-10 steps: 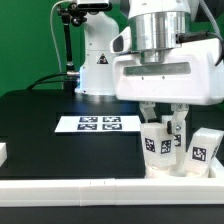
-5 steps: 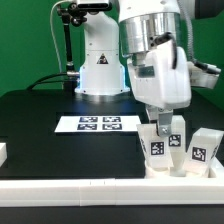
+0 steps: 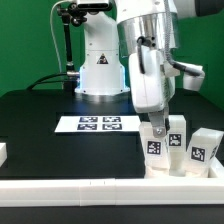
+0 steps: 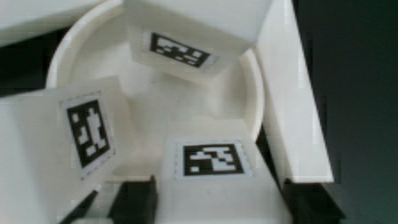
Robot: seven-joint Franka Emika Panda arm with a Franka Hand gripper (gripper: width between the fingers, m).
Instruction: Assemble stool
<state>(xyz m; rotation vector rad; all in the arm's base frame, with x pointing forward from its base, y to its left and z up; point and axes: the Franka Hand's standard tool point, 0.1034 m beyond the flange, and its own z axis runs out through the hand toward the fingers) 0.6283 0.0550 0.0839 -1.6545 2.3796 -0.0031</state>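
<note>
Stool: partly assembled at the exterior view's lower right, close against the long white border rail [image 3: 100, 186] at the near edge of the black table [image 3: 40, 120].
Seat: the round white disc [image 4: 267, 110] fills most of the wrist view, and its curved rim shows there; in the exterior view only a low white edge [image 3: 185, 169] peeps out under the leg blocks, the rest is covered.
Leg block under the gripper: a small white block [image 3: 156, 146] with a square tag, upright on the seat; its top is hidden by the fingers.
Second leg block: upright [image 3: 177, 134] just behind the first, partly covered by it and by the arm.
Third leg block: tilted [image 3: 203, 146], at the exterior view's right, cut off near the frame edge.
Wrist view: three tagged faces show, but blur makes it hard to match each with a block; one tag [image 4: 214, 162] lies just ahead of the fingers.
Gripper: [image 3: 157, 126] pointing down at a slight tilt, around the first block; the fingers [image 4: 134, 200] are dark and cut off by the frame.
Finger state: partly spread on either side of the block; whether they press it or only flank it cannot be told.
Marker board: flat [image 3: 96, 124] on the table, well apart from the parts, toward the exterior view's left.
Arm base: white [image 3: 100, 65], behind the board.
</note>
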